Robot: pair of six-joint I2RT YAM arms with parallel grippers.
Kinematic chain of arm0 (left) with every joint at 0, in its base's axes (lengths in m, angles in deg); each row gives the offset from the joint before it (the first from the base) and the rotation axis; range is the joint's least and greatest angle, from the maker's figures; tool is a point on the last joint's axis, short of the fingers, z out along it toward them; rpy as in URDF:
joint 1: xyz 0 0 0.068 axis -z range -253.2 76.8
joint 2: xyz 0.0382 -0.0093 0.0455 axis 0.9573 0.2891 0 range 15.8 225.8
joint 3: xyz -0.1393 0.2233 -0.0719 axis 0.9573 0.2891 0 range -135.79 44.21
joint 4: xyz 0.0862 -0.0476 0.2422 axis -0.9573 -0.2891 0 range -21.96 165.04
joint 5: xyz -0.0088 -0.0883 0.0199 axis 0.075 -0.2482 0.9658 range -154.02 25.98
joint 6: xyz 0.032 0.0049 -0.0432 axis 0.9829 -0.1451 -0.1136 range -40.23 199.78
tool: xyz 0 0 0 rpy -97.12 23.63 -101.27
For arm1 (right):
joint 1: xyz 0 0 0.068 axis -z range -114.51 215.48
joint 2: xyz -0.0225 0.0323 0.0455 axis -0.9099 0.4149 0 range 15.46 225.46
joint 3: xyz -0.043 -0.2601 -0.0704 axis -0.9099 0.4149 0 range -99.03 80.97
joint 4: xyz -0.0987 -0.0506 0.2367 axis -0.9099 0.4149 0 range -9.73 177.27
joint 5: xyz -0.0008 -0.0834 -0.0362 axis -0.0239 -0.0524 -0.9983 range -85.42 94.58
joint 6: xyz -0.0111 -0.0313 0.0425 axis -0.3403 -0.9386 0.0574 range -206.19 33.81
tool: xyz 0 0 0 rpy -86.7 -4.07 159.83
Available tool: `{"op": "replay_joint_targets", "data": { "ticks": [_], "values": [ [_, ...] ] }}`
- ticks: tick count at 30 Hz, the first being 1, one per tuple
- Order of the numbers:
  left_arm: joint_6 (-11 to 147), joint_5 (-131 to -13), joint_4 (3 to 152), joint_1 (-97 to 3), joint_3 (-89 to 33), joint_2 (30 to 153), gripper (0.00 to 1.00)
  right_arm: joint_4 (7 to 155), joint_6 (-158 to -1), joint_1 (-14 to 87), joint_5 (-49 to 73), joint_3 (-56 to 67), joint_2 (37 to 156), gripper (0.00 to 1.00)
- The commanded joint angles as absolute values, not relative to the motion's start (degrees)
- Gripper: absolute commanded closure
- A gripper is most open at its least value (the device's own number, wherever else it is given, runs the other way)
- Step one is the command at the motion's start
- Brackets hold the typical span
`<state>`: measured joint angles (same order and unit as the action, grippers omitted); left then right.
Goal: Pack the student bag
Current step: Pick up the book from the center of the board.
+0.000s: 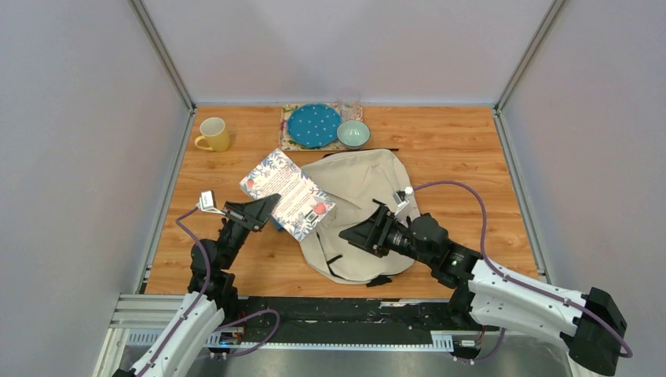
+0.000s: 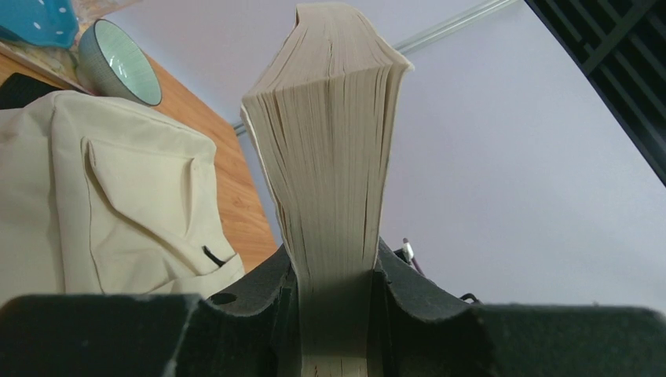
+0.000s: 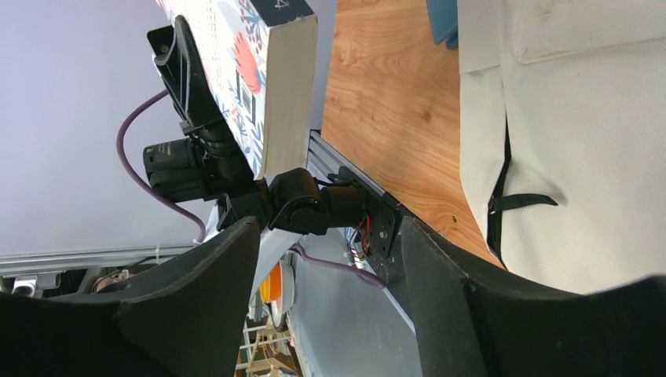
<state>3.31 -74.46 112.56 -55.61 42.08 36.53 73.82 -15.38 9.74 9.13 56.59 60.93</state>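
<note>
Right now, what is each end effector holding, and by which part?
The left end effector clamps the book across its covers at the near-left edge. The right end effector is open, holding nothing.

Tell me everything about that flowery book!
The book is a thick paperback, its white cover printed with blue leaves and red flowers, its page edges cream. It is closed, and the left gripper is shut on one edge, holding it up off the table. From above it overlaps the left side of the beige bag.
</note>
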Motion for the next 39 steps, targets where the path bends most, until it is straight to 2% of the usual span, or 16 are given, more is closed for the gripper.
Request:
{"op": "replay_joint_targets", "data": {
  "ticks": [1,13,21,32,39],
  "values": [
    [0.32,-72.81,120.74,-55.62,41.4,35.4,1.0,65.96,-15.44,9.24,7.65,53.9,64.23,0.3],
    [-0.64,-72.55,121.1,-55.36,42.28,35.49,1.0,51.81,-15.35,8.62,8.45,51.0,74.33,0.28],
    [-2.23,-71.05,123.11,-55.18,43.68,35.93,1.0,47.85,-14.04,8.45,9.41,47.66,81.98,0.28],
    [-5.21,-70.7,127.25,-54.83,47.46,36.02,1.0,32.3,-14.12,8.09,11.43,43.53,94.29,0.28],
    [-7.06,-69.47,127.51,-54.92,50.36,34.53,1.0,28.95,-13.59,8.01,12.84,40.28,97.98,0.31]
  ]
}}
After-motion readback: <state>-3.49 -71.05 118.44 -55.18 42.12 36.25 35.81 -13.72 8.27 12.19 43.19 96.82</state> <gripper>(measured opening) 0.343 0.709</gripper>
